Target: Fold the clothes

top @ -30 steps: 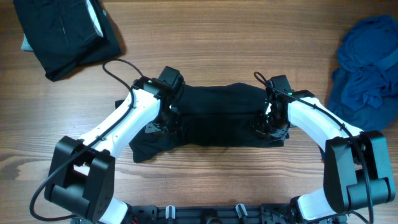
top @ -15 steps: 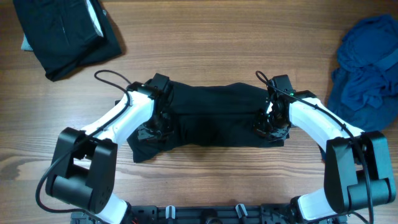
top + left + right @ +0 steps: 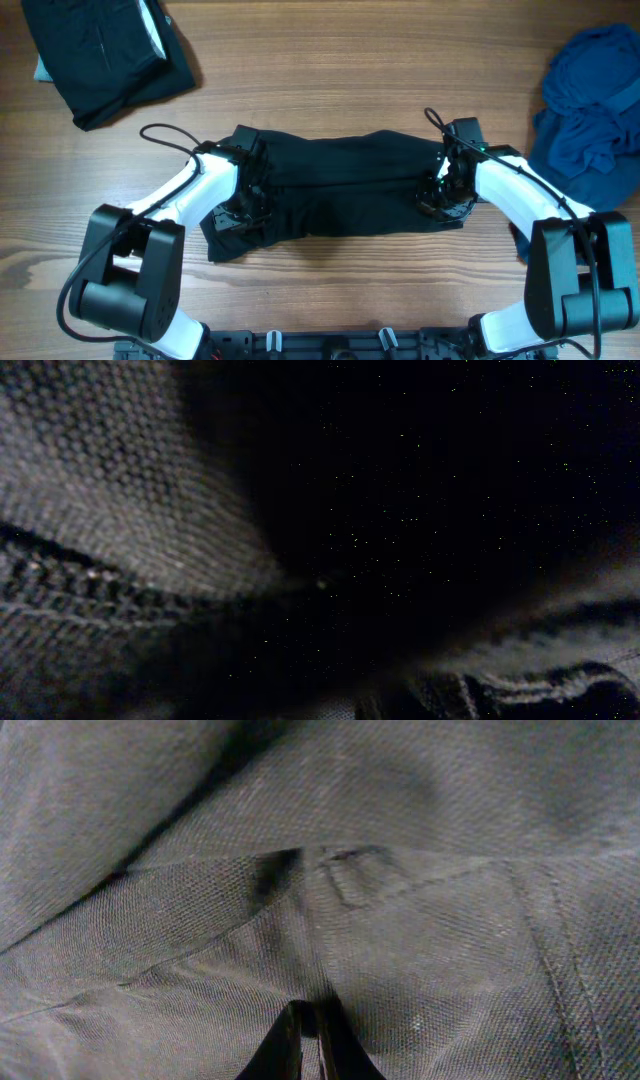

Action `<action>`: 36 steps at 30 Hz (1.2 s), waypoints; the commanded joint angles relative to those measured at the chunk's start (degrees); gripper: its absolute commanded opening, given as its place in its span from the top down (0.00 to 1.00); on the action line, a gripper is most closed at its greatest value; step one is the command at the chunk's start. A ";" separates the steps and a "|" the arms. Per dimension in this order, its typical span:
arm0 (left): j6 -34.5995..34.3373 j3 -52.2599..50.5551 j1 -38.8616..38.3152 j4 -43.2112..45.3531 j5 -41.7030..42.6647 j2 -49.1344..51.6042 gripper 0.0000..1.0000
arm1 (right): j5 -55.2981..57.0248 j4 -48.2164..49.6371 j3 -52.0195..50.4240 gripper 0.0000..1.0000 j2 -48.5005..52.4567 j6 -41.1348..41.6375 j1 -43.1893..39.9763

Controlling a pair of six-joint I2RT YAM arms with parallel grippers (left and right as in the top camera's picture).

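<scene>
The clothes in hand are a black shirt (image 3: 345, 185), lying as a wide band across the middle of the wooden table (image 3: 340, 80). My left gripper (image 3: 243, 200) sits low on the shirt's left end. In the left wrist view dark knit fabric (image 3: 120, 490) fills the picture and hides the fingers. My right gripper (image 3: 441, 195) is on the shirt's right end. In the right wrist view its fingertips (image 3: 308, 1008) are pressed together on the black cloth (image 3: 400, 840), with a crease running up from them.
A folded black garment (image 3: 105, 55) lies at the far left corner with something white (image 3: 155, 25) tucked into it. A heap of dark blue clothes (image 3: 590, 100) sits at the right edge. Both arms' cables arch over the shirt's ends.
My left gripper has slid leftward along the shirt towards its left end. The right gripper has shifted slightly right with the cloth's right edge. The band looks a little longer.
</scene>
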 commanded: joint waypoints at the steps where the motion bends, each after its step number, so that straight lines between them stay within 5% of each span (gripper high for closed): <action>1: -1.09 -2.05 1.73 1.29 -0.59 0.61 0.75 | 4.55 0.57 -1.33 0.92 1.01 -1.84 -2.62; 36: 0.66 -1.49 7.06 -2.23 -3.41 0.50 0.71 | 10.27 -0.70 0.50 0.92 0.98 -2.01 -4.50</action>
